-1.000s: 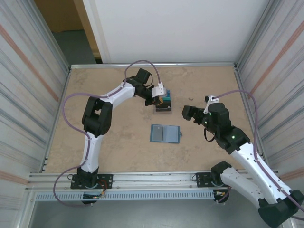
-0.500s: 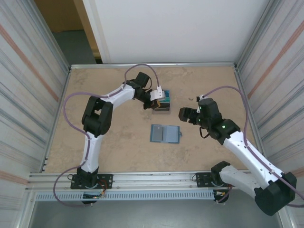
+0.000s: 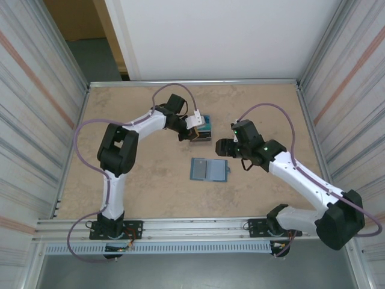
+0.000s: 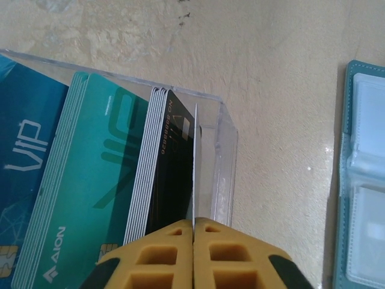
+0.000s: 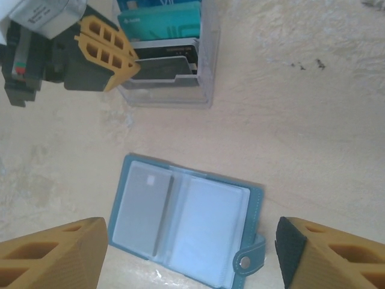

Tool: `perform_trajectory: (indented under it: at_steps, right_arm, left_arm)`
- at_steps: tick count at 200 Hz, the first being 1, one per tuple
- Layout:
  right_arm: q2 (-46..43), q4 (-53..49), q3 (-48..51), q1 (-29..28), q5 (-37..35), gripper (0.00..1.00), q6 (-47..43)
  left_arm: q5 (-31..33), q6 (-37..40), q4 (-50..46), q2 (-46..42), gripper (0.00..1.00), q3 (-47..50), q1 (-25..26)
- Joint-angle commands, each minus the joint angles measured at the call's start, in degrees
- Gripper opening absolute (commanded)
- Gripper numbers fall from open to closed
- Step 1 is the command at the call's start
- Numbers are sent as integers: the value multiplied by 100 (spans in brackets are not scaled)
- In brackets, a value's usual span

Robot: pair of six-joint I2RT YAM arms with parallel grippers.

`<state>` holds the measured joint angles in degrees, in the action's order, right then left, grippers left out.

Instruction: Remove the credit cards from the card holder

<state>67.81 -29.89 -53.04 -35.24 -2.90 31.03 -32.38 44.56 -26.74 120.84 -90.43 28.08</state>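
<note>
The card holder (image 3: 209,170), a teal bifold wallet, lies open and flat mid-table. Its clear pockets (image 5: 207,226) face up, with one greyish credit card (image 5: 141,208) in the left pocket. My right gripper (image 5: 191,241) hovers open above it, one finger on either side and nothing between them; from above it (image 3: 224,146) sits just right of the wallet's far edge. My left gripper (image 4: 194,224) is shut on a thin credit card (image 4: 195,162), seen edge-on, standing in the end of a clear box (image 4: 224,150).
The clear box (image 3: 203,128) stands behind the wallet and holds upright stacks of teal (image 4: 102,168), black (image 4: 171,174) and blue (image 4: 24,150) cards. Sandy table surface surrounds both. Corrugated walls close in the left and right sides.
My right arm has moved slightly left and down over the wallet, its jaws narrowing somewhat. The left gripper has shifted slightly left at the box, still pinching the card.
</note>
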Motion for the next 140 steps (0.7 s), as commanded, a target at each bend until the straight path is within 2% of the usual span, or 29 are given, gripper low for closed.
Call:
perform_trajectory:
  at_steps: [1, 17, 53, 67, 87, 103, 117, 130, 140]
  right_arm:
    - [222, -284, -285, -199, -297, 71, -136]
    - [384, -363, -357, -345, -398, 65, -104]
    - [615, -430, -382, -741, -705, 58, 149]
    - [703, -482, -408, -965, -849, 53, 321]
    - [856, -569, -483, -1277, -1037, 50, 555]
    - [1058, -576, -551, -1490, -1068, 48, 742]
    - [1311, -571, -633, -1650, -1057, 45, 887]
    - [1609, -582, -755, -1762, -1018, 40, 957]
    - [1863, -618, -884, -1827, -1012, 36, 1014]
  left_arm:
    - [127, -261, 82, -404, 19, 85, 18]
    - [113, -304, 84, -541, 25, 86, 53]
    - [-37, -520, 154, -1034, 30, 176, 66]
    - [5, -687, 340, -1348, 31, 389, 58]
    - [228, -1106, 806, -1908, 34, 936, 42]
    - [600, -1558, 1260, -2475, 37, 1486, 1]
    - [1113, -2028, 1654, -3024, 49, 2037, -43]
    - [1882, -2508, 2022, -3544, 62, 2574, -57]
    - [2458, -2890, 2220, -3936, 69, 2950, -73]
